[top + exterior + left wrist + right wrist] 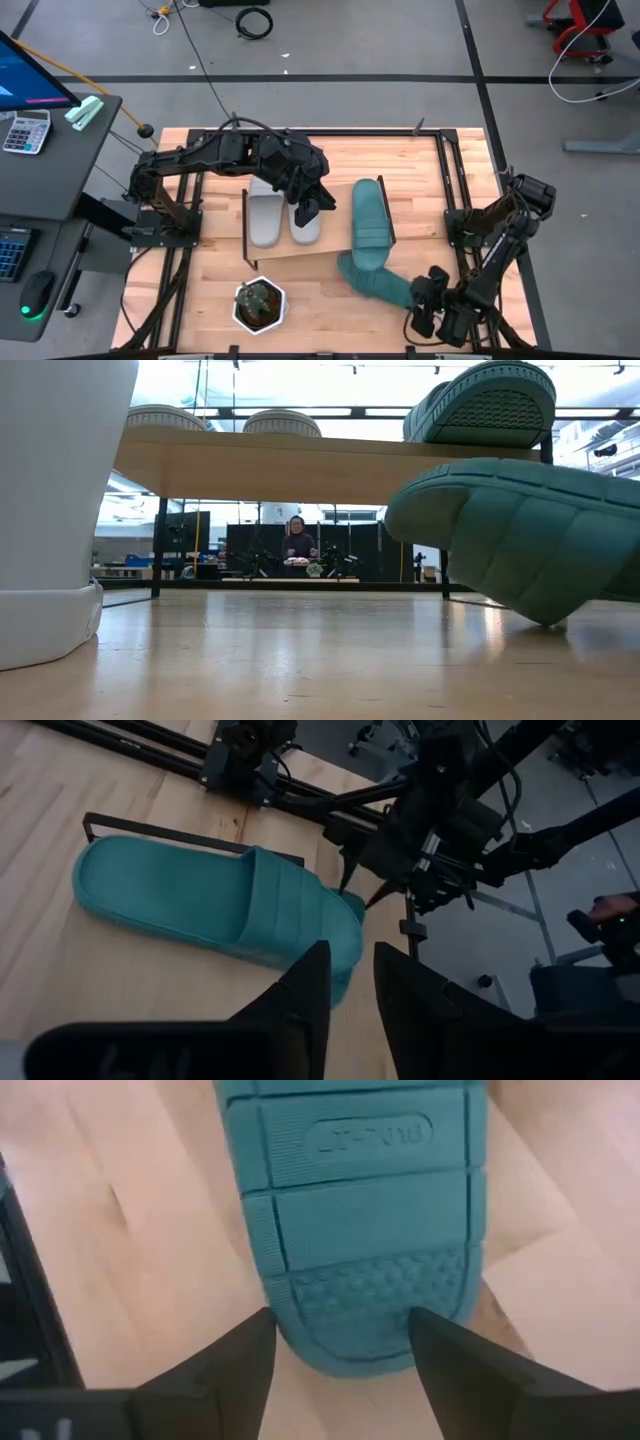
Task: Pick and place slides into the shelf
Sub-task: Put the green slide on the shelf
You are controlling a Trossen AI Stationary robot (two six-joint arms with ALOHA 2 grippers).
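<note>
Two light grey slides [283, 218] lie side by side on the shelf [338, 228], and one teal slide [371, 215] lies on its right part. My left gripper [312, 208] hovers over the right grey slide, open by a narrow gap [352, 955] and holding nothing. The second teal slide [372, 278] sits tilted on the table in front of the shelf, its toe end up by the board's front edge [440, 475] and a low point on the tabletop [545, 622]. My right gripper [428, 302] is open at its heel end, facing the sole [370, 1210]. My right gripper stands open with its fingertips [262, 1330] level with the heel end of the teal slide's sole [370, 1330], coming from the table's near right side. I cannot tell whether the fingers touch the slide.
A small plant in a white pot [260, 305] stands near the table's front edge, left of the tilted slide. Black frame rails [450, 190] run along both sides of the table. A person [297, 540] sits far behind the table.
</note>
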